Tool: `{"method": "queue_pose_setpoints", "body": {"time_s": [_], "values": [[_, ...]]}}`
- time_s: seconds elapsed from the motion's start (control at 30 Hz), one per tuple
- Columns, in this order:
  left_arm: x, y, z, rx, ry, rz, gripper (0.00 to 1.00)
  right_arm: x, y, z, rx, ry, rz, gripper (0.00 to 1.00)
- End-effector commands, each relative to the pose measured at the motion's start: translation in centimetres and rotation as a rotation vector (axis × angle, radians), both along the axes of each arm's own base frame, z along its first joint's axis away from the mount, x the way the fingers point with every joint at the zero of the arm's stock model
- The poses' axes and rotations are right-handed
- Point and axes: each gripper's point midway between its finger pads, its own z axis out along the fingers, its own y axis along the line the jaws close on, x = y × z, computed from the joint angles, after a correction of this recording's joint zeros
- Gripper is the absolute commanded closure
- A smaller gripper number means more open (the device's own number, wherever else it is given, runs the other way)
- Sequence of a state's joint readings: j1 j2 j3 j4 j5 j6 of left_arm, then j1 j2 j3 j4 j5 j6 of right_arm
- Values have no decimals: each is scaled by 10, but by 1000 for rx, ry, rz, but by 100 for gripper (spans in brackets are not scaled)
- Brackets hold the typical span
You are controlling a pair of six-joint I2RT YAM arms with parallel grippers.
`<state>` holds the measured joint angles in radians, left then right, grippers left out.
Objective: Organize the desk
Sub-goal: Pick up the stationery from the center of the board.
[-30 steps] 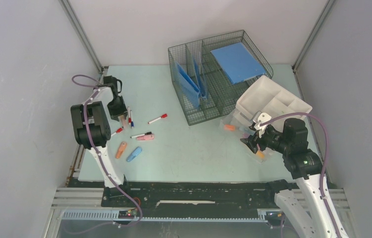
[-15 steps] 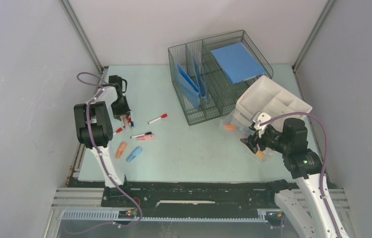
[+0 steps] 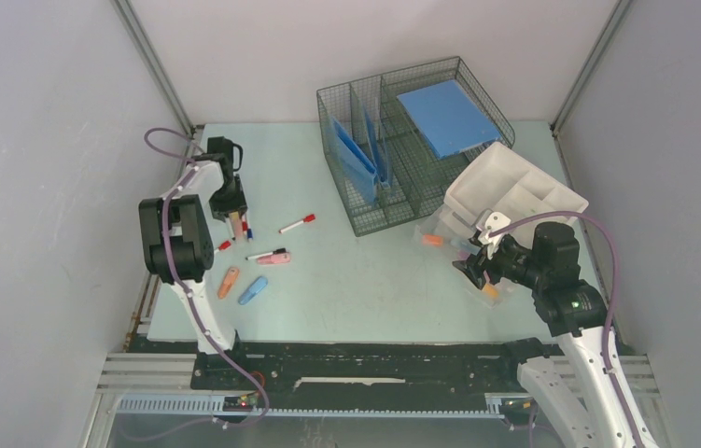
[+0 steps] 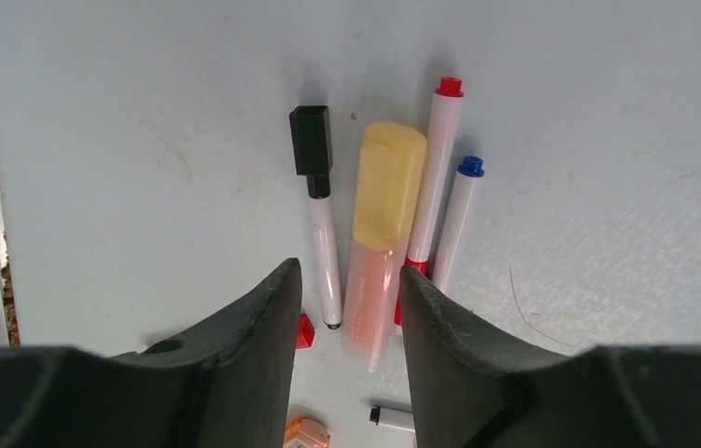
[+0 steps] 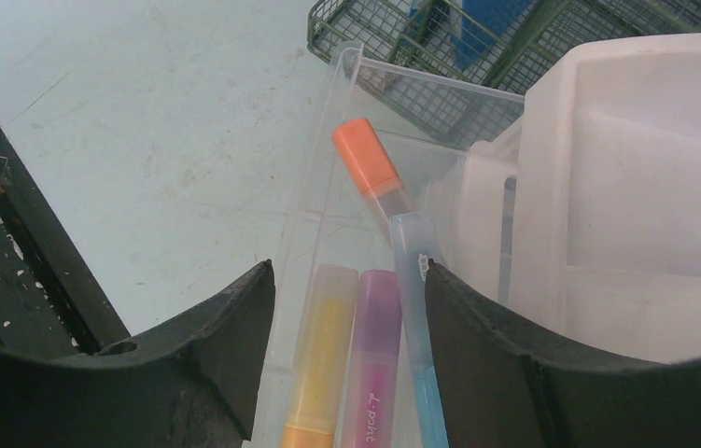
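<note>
We find the left gripper (image 4: 346, 280) spread astride a highlighter (image 4: 379, 233) on the desk (image 4: 141, 140). We judge it light, rigid and slick; grasp mid-barrel. Right gripper (image 5: 346, 280) spread, empty, over the tray (image 5: 314, 177).

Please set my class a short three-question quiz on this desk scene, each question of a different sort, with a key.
1. True or false: the highlighter lying below the left fingers has a green cap.
2. What lies in the clear tray below the right fingers? A) highlighters B) scissors C) coins
3. Fill in: the folders standing in the wire basket are ____.

Key: 1 false, the cap is yellow; 2 A; 3 blue.
</note>
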<state>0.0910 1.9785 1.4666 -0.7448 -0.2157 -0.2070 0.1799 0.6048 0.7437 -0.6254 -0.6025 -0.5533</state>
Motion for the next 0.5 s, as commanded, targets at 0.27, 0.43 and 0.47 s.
{"method": "queue_pose_setpoints", "body": {"time_s": [0.27,0.43,0.47], "values": [[13,-5,17,22,-62,-28,58,0,2,6,-7,-19,13,32],[12,-7,3,7,-23,-35,59,0,1,6,-8,-18,12,32],[11,-8,1,2,-16,-38,59,0,1,6,-8,-19,12,32]]}}
